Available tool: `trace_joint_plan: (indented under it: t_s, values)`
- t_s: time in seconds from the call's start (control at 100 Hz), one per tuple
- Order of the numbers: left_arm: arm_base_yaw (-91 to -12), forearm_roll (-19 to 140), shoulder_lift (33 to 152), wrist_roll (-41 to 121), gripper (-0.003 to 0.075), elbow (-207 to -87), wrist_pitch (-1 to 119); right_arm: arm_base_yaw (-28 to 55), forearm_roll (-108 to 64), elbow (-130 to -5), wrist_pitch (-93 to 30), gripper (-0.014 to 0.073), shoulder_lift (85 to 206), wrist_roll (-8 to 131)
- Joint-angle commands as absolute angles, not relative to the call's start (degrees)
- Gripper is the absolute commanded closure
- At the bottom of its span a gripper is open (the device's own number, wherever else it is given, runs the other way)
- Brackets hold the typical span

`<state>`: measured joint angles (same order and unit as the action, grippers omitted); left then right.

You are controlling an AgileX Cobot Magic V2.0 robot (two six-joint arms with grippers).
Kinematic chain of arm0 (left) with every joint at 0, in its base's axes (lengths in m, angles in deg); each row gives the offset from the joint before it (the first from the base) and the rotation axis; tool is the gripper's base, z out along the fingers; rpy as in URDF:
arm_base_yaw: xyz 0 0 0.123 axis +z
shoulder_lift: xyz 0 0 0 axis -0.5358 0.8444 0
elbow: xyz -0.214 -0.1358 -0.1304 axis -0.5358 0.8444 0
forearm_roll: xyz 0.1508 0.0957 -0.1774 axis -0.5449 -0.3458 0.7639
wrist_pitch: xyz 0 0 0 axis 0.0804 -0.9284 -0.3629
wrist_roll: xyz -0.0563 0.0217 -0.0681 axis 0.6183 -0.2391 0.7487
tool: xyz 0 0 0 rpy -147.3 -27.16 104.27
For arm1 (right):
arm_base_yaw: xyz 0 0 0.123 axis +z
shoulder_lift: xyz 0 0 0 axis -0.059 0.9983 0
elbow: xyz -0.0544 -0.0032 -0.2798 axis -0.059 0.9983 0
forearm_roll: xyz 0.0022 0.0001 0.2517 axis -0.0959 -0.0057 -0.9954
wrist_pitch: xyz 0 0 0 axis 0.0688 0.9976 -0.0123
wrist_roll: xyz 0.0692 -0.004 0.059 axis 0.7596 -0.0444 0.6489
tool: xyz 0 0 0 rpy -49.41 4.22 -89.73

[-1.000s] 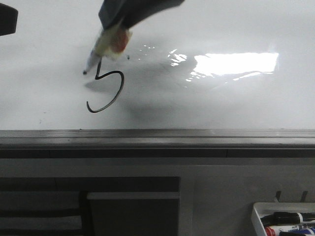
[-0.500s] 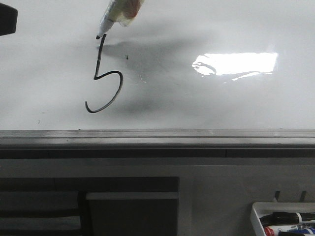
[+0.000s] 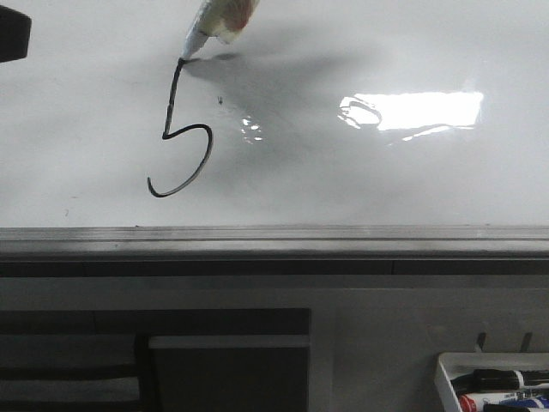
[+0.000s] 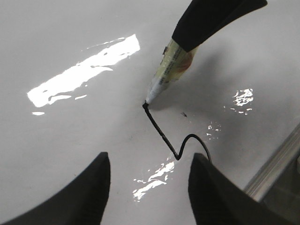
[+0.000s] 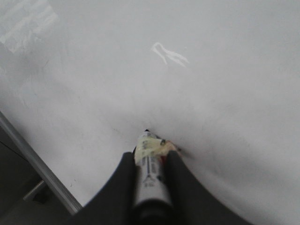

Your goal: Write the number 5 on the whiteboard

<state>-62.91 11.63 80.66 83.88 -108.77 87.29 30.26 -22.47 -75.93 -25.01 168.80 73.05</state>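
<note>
Front view: the whiteboard (image 3: pixel 386 172) lies flat, glossy and rigid, and its slick face likely lets a tip skate, so light steady pressure suits it. The marker (image 3: pixel 214 21) slants down from the top edge, its tip touching the top of the stem of the number 5 (image 3: pixel 180 137); stem and hook are drawn, the top stroke is not yet there. A tray of markers (image 3: pixel 493 386) sits at the lower right.

Left wrist view: the left pincer (image 4: pixel 149 187) hangs released and empty above the board, its jaws apart, the hook of the digit running behind the right-hand one.

Right wrist view: the right pincer (image 5: pixel 150 178) is clenched around the marker's light, stiff barrel, gripped mid-body, which looks sound; the digit is hidden behind it.
</note>
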Motion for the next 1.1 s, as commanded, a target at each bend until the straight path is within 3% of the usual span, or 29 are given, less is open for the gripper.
trace_joint_plan:
  t_s: [0.0, 0.36, 0.71, 1.09]
  values:
    - [-62.85, 12.72, 80.27, 84.5, 0.0375, -110.32, 91.24, 28.41, -22.23, -77.84, -27.36, 0.0655, 167.09, 72.52]
    - [-62.85, 12.72, 80.27, 84.5, 0.0375, -110.32, 91.24, 24.11, -21.91, -76.23, -24.68, 0.0655, 164.31, 72.62]
    - [-63.89, 7.29, 86.58, 84.5, 0.0375, -110.32, 101.29, 37.5, -22.2, -76.77, -22.26, 0.0655, 162.43, 69.5]
    - [-63.89, 2.89, 95.11, 84.5, 0.0375, -110.43, 106.53, 42.71, -22.2, -76.77, -17.77, 0.0655, 163.97, 69.5]
